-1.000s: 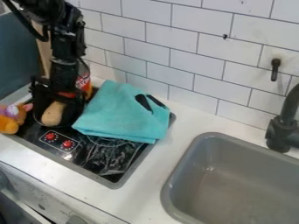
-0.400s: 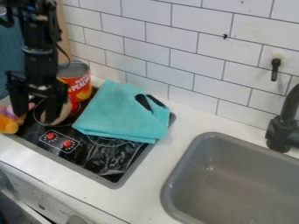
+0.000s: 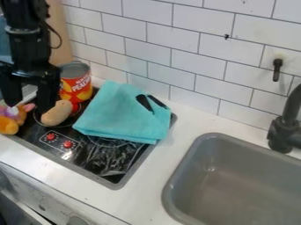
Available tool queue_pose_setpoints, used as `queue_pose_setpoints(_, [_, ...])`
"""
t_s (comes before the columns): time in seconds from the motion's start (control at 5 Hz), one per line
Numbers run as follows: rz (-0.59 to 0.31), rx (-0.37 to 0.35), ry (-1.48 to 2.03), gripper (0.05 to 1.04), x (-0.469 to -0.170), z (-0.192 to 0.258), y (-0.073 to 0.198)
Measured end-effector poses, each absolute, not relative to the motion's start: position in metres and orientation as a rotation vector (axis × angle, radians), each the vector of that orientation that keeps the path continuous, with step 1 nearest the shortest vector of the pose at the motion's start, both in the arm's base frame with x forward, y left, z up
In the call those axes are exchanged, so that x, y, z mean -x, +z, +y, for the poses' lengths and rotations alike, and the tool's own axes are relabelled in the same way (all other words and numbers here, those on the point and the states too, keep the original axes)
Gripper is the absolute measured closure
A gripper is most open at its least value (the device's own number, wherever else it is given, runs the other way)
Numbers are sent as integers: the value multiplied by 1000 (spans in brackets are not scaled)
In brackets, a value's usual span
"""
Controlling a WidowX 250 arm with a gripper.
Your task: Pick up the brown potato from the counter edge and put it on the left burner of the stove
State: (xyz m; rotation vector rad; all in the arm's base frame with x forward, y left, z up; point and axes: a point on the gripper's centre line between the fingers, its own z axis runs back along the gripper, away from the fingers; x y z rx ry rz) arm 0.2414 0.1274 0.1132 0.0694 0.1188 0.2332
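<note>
At the left of the camera view the black gripper (image 3: pixel 28 106) hangs open above the stove's back left, its two fingers apart with nothing between them. Its right finger stands close beside a tan, potato-like object (image 3: pixel 57 113), which lies on the black stove top (image 3: pixel 106 156). The orange and purple plush toy (image 3: pixel 12 117) sits by the left finger, at the stove's left edge. Behind the tan object stands a red and yellow can (image 3: pixel 76 82). A folded teal cloth (image 3: pixel 124 115) with black marks covers the stove's right part.
A grey sink (image 3: pixel 235 182) is set into the white counter (image 3: pixel 159 169) at the right, with a black faucet (image 3: pixel 286 127) at its back edge. White tiled wall (image 3: pixel 194 57) rises behind. A tan board (image 3: pixel 60 33) stands at the upper left.
The gripper has moved left from over the tan object, and its fingers now show spread apart. The can and the tan object are more exposed; the cloth has stayed put.
</note>
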Motion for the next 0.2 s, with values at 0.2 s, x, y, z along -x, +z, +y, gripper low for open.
queue_pose_setpoints(0.2, [120,20,192,94,-251,116,113])
